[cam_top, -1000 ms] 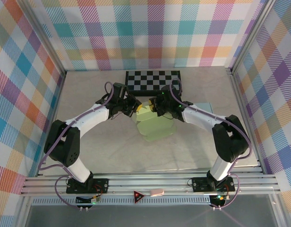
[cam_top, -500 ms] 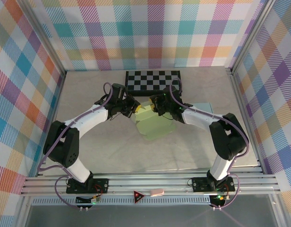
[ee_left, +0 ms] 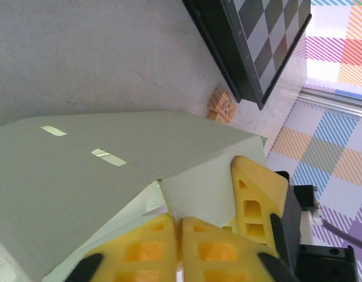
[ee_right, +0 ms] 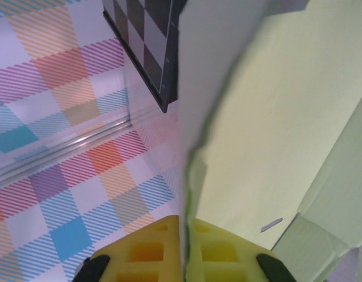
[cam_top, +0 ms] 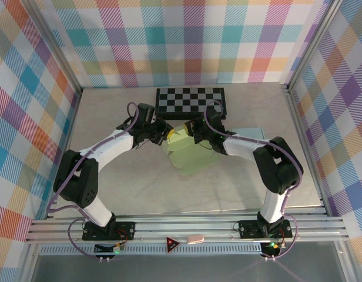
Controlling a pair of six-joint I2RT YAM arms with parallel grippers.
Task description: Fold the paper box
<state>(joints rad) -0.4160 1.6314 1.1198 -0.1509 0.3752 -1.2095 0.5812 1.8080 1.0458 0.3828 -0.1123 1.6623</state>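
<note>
Paper box (cam_top: 191, 154) pinched from both sides, centre frame
Left gripper (ee_left: 178, 222) and right gripper (ee_right: 184, 222) each press together on a thin flap just below the checkerboard (cam_top: 190, 101), probably steadying it for creasing.

Pale green paper box (cam_top: 194, 155), partly folded, not closed. It lies on the table (cam_top: 110, 176) mid-workspace, just on the near side of the checkerboard (cam_top: 190, 100), turned slightly off square. Its far-end flap (cam_top: 180, 136) is raised off the body. On my left wrist view the broad panel (ee_left: 81, 176) slopes, with two small slots cut in it and a whiter flap (ee_left: 195, 188) at its corner. On my right wrist view an upright flap (ee_right: 275, 129) stands nearly edge-on, with one small slit low on its face.
</note>
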